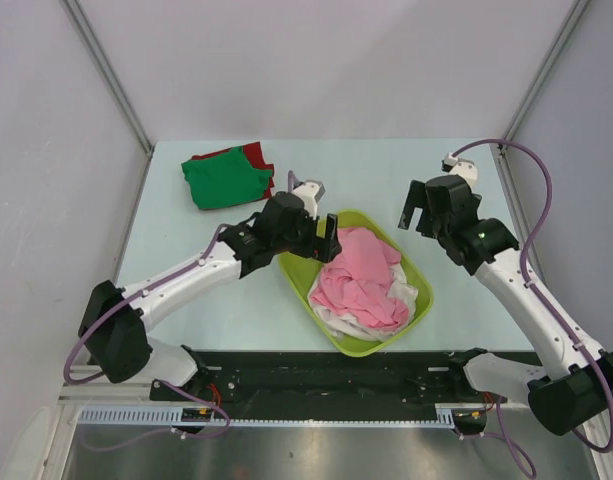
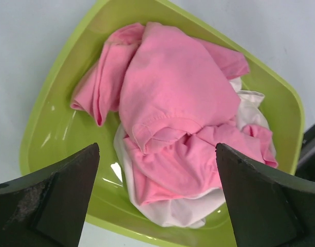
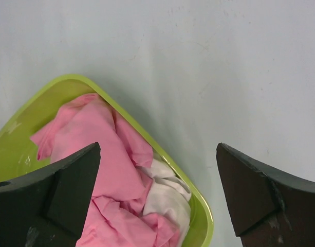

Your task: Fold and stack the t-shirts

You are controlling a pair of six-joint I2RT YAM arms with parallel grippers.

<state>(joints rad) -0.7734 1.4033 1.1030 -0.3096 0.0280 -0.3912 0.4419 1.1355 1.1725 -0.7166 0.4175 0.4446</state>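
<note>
Near edge: a black rail (image 1: 316, 375) runs along the front of the worktop (image 1: 386, 170), and both arms are fixed to it.
Left arm: the left arm (image 1: 176, 285) starts at the near left corner and reaches up and right to the tub.
Right arm: the right arm (image 1: 526, 300) starts at the near right corner and leans along the right edge of the worktop.
Tub: a lime-green tub (image 1: 304, 288) sits turned at a slant in the middle. One corner points at the rail and just overlaps its edge.
In the tub: a pink t-shirt (image 1: 361, 275) lies bunched up on top. A white t-shirt (image 2: 172, 213) is under it and sticks out at the near and right sides.
Left tool: the left tool (image 2: 158, 146) hangs over the far left end of the tub. It is spread wide and grips nothing.
Right tool: the right tool (image 3: 158, 145) is just past the tub's far right side, over bare worktop. It is spread wide and grips nothing.
Open room: bare worktop shows left of the tub and between the two tools.
Far left: a folded green t-shirt (image 1: 226, 180) lies on a red t-shirt (image 1: 254, 152), well apart from the tub. The red one peeks out at the far and right sides.
Surface: the worktop is pale blue-green and smooth.
Room: a plain white back wall (image 1: 326, 60) stands behind, with a grey post (image 1: 106, 70) on the left and the same on the right.
</note>
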